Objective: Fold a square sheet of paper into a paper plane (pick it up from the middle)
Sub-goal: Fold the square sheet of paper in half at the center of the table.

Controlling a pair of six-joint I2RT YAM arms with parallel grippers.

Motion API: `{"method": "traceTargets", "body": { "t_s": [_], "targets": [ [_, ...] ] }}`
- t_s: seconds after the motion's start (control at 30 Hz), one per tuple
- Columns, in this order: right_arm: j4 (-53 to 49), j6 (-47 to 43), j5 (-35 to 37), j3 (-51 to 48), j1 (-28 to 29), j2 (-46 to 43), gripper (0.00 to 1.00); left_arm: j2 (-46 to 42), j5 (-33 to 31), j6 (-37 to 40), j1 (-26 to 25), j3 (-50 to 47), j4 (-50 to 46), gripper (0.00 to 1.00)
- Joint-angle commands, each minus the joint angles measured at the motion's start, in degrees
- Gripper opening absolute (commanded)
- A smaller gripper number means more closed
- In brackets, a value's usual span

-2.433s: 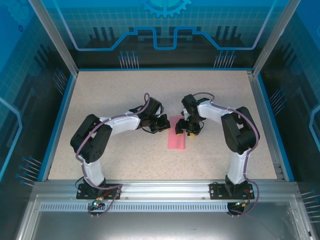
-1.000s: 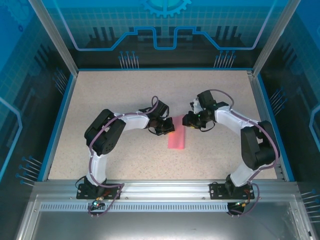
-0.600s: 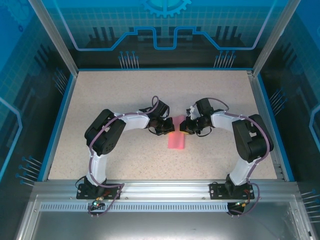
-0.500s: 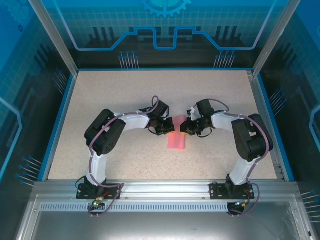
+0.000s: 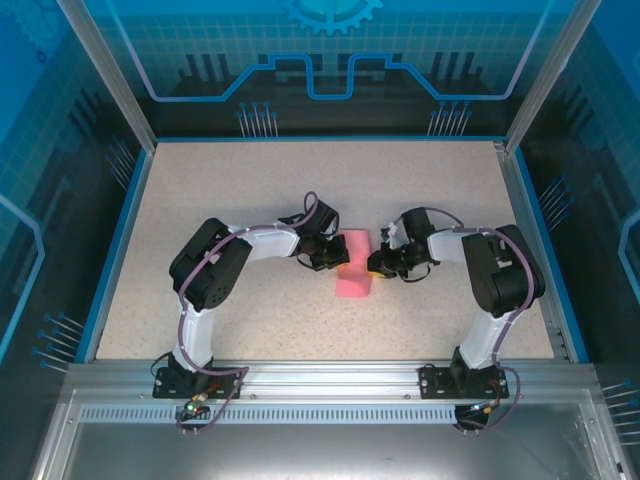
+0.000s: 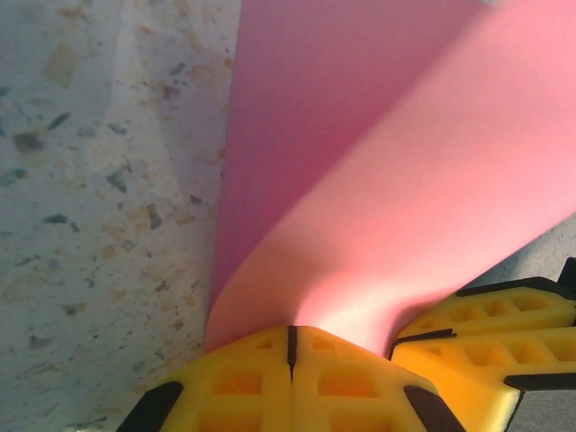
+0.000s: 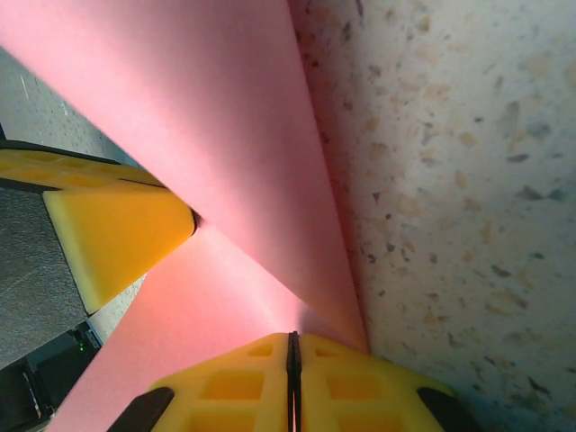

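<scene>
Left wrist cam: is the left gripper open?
No: the left gripper is pinched shut on the edge of the pink paper.

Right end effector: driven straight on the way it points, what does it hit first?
The pink paper that the right end effector pinches; it would likely buckle. Close behind, a little off that line, sit the left end effector's fingers, though depth is unclear.

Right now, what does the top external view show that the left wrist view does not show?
Top external adds the whole scene: the left arm and right arm meeting at the sheet of paper from opposite sides, on the blue-rimmed table. Left wrist adds the close detail: the left fingers shut on the sheet, which curves upward. Both share the pink sheet and the speckled table.
</scene>
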Motion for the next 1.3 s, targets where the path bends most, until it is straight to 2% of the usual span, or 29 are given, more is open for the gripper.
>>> {"method": "traceTargets", "body": {
  "t_s": [0.0, 0.17, 0.33, 0.67, 0.97, 1.27],
  "targets": [
    [-1.47, -0.96, -0.07, -1.06, -0.28, -1.12, 0.11, 2.78, -2.35, 1.44, -0.68, -0.39, -5.89, 0.0],
    [1.07, 0.55, -3.51, -2.0, 1.75, -4.18, 0.12, 2.61, -2.27, 1.63, -0.68, -0.39, -5.92, 0.0],
    [2.28, 1.47, -2.37, -3.38, 3.18, -3.54, 0.11, 2.59, -2.28, 1.64, -0.68, -0.5, -5.91, 0.0],
    [3.3, 1.34, -0.36, -5.98, 2.55, -0.75, 0.1, 2.46, -2.22, 1.77, -0.68, -0.48, -5.83, 0.0],
    [3.91, 3.12, -3.96, -6.46, 2.85, -8.22, 0.1, 2.42, -2.24, 1.79, -0.7, -0.49, -5.93, 0.0],
    [5.26, 3.05, -2.37, -9.61, 3.78, -4.64, 0.1, 2.61, -2.18, 1.77, -0.67, -0.39, -5.9, 0.0]
  ]
}}
